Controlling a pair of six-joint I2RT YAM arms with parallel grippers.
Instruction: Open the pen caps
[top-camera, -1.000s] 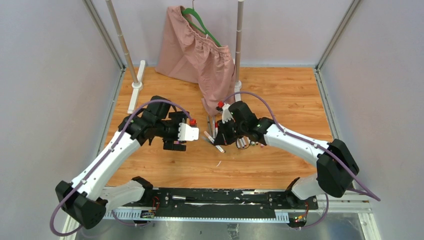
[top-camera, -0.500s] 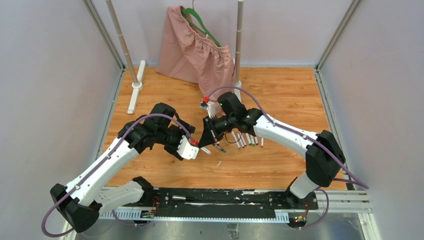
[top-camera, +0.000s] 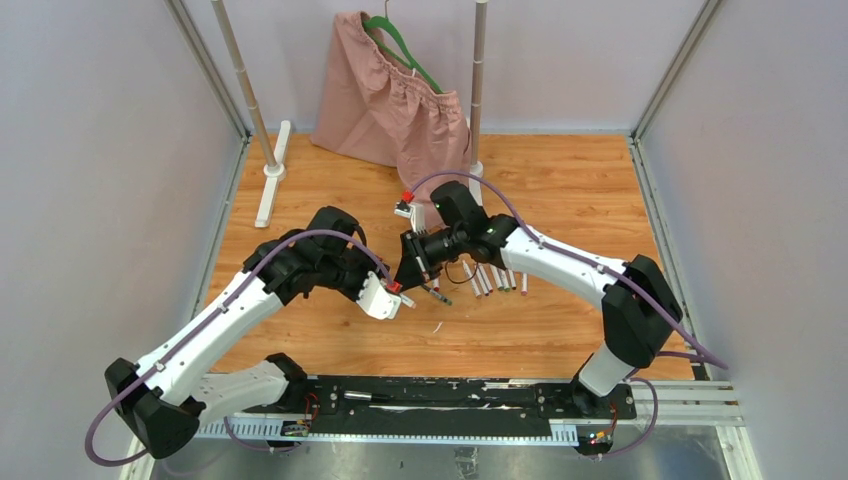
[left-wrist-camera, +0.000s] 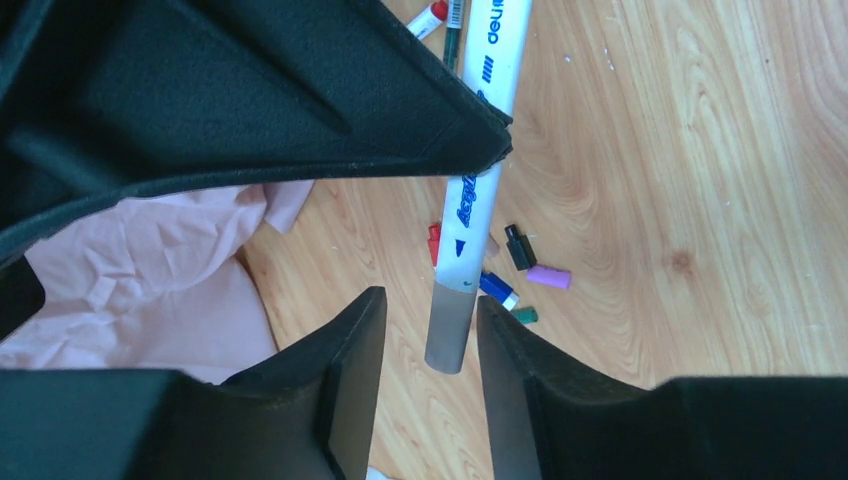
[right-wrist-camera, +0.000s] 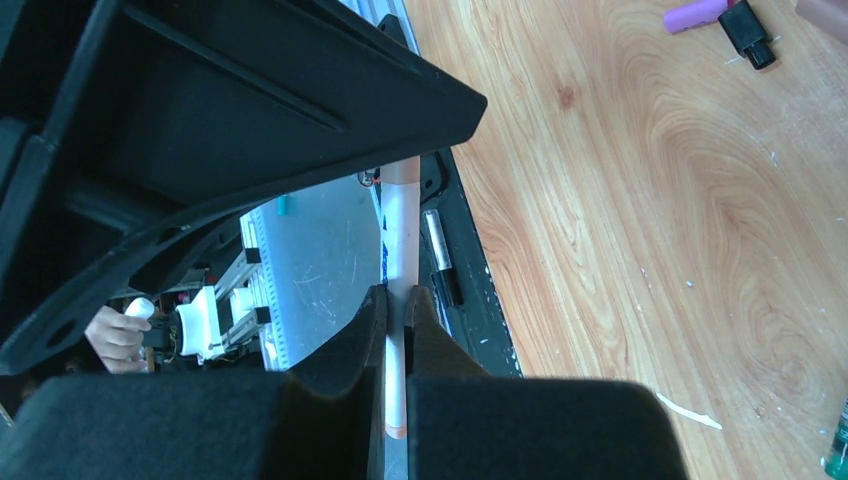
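Note:
My right gripper (right-wrist-camera: 397, 300) is shut on a white pen (right-wrist-camera: 400, 215) and holds it above the wooden floor. In the left wrist view that pen (left-wrist-camera: 480, 120) points down, and its grey cap (left-wrist-camera: 450, 335) hangs between the fingers of my left gripper (left-wrist-camera: 430, 305). Those jaws are open, with a gap to the left of the cap and a sliver to its right. Loose pen caps lie on the floor below: black (left-wrist-camera: 519, 247), purple (left-wrist-camera: 548, 277), blue (left-wrist-camera: 495, 288), green (left-wrist-camera: 525, 315). From above, the left gripper (top-camera: 397, 294) meets the right gripper (top-camera: 409, 270) mid-floor.
A row of white pens (top-camera: 495, 280) lies on the floor under the right arm. A pink skirt (top-camera: 395, 105) on a green hanger hangs at the back between two poles (top-camera: 478, 90), its cloth (left-wrist-camera: 150, 260) close to the left gripper. A metal rail (top-camera: 430, 395) runs along the front edge.
My left gripper has stayed almost in place, its jaws narrowing. The right arm has swung left with the pen and turned it toward the left gripper.

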